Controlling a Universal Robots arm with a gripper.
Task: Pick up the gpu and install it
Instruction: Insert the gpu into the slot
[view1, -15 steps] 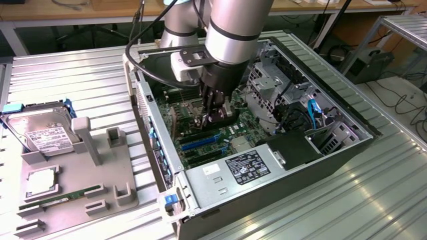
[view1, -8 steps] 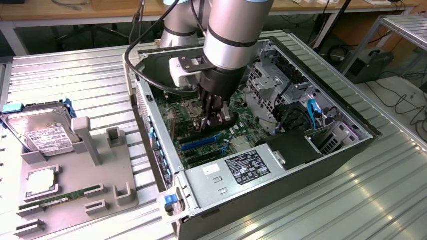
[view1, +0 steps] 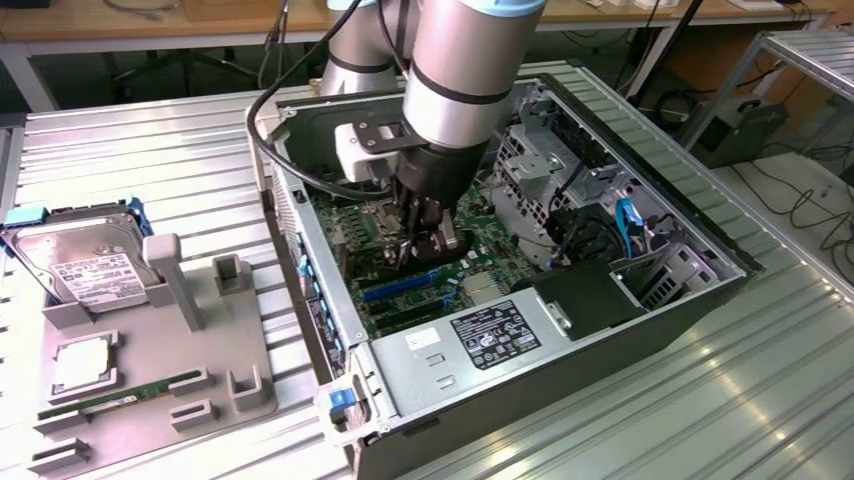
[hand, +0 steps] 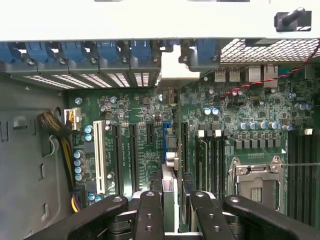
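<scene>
Pincer (hand: 172, 200) of mine is clamped, half closed, on the gpu (hand: 170, 150), which stands edge-on just above the motherboard (hand: 142, 165), among its long slots. At the motherboard's rear edge, the card's pale bracket (hand: 175, 67) meets the case (view1: 601, 380) wall.
</scene>
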